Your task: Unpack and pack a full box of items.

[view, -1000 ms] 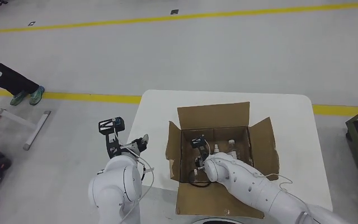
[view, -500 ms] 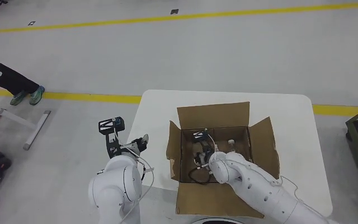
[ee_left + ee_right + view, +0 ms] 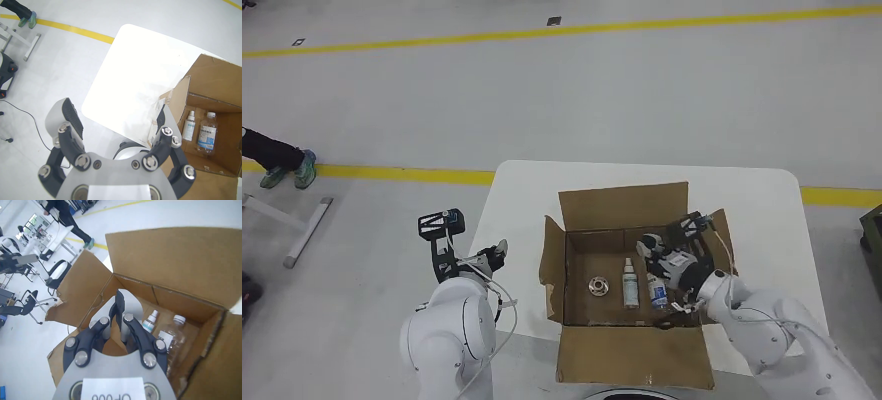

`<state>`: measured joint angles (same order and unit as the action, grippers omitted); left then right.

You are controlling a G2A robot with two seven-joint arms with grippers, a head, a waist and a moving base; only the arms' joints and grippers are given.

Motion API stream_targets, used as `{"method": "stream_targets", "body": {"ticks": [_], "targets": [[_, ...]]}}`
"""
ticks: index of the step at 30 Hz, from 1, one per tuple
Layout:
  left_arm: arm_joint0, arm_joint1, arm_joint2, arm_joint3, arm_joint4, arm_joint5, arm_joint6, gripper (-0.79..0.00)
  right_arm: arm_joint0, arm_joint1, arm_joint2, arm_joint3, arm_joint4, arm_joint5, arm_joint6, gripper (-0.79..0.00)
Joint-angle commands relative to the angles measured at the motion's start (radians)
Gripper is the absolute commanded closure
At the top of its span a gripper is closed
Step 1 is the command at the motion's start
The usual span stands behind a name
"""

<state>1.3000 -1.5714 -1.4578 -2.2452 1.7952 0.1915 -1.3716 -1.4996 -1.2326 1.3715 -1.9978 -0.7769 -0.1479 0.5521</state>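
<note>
An open cardboard box (image 3: pixel 624 205) stands on the white table (image 3: pixel 522 195). On its floor lie a small metal ring (image 3: pixel 596 286), a white spray bottle (image 3: pixel 630 283) and a clear bottle (image 3: pixel 657 291). My right gripper (image 3: pixel 654 248) hovers over the right part of the box, above the clear bottle, shut with nothing in it (image 3: pixel 118 298). Beneath it are the spray bottle (image 3: pixel 150 322) and clear bottle (image 3: pixel 172 336). My left gripper (image 3: pixel 442 222) hangs open and empty beyond the table's left edge (image 3: pixel 116 115), with both bottles (image 3: pixel 189 126) (image 3: pixel 206 134) off to its side.
The box's four flaps (image 3: pixel 170 256) stand up and outward; the left one (image 3: pixel 181 98) is torn at its edge. Bare table (image 3: pixel 141 66) lies left of and behind the box. Chairs and equipment (image 3: pixel 54 273) stand on the floor beyond.
My right arm has lifted from the left part of the box and swung to its right side, uncovering the ring and both bottles. The left arm has not moved.
</note>
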Motion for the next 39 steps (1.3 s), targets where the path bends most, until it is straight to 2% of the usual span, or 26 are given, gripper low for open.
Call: {"method": "stream_targets", "body": {"ticks": [1,6,8,20,23,27,28,30,31,32,35,39], "targets": [[0.000,0.000,0.000,0.000,0.000,0.000,0.000,-0.785,-0.048,0.008,0.075,-0.011,0.041,-0.069,-0.022,0.000],[0.000,0.000,0.000,0.000,0.000,0.000,0.000,-0.785,-0.134,0.024,0.220,0.002,0.175,-0.256,-0.069,0.000],[0.000,0.000,0.000,0.000,0.000,0.000,0.000,-0.785,-0.161,0.029,0.256,0.000,0.194,-0.293,-0.078,0.000],[0.000,0.000,0.000,0.000,0.000,0.000,0.000,-0.785,-0.182,0.031,0.268,-0.003,0.208,-0.299,-0.067,0.000],[0.026,0.003,-0.005,0.006,0.001,-0.026,0.078,-0.785,-0.183,0.030,0.261,-0.006,0.183,-0.307,-0.133,0.000],[0.073,0.010,0.025,0.008,0.017,-0.129,0.205,-0.785,-0.200,0.027,0.296,-0.022,0.187,-0.342,-0.286,0.000],[0.086,0.011,0.031,0.015,0.022,-0.135,0.237,-0.680,-0.206,0.027,0.310,-0.025,0.181,-0.349,-0.311,0.000],[0.107,0.016,0.047,0.036,0.060,-0.168,0.326,-0.256,-0.216,0.028,0.347,-0.034,0.185,-0.354,-0.361,0.000],[0.119,0.018,0.053,0.052,0.076,-0.178,0.366,-0.151,-0.224,0.028,0.364,-0.033,0.191,-0.355,-0.382,0.000],[0.128,0.021,0.060,0.062,0.106,-0.204,0.420,0.000,-0.231,0.028,0.386,-0.031,0.197,-0.348,-0.401,0.000],[0.167,0.033,0.061,0.102,0.208,-0.255,0.590,0.000,-0.256,0.027,0.434,-0.024,0.227,-0.331,-0.440,0.000],[0.210,0.046,0.041,0.137,0.262,-0.317,0.713,0.000,-0.277,0.027,0.485,-0.001,0.221,-0.297,-0.473,0.000]]}}
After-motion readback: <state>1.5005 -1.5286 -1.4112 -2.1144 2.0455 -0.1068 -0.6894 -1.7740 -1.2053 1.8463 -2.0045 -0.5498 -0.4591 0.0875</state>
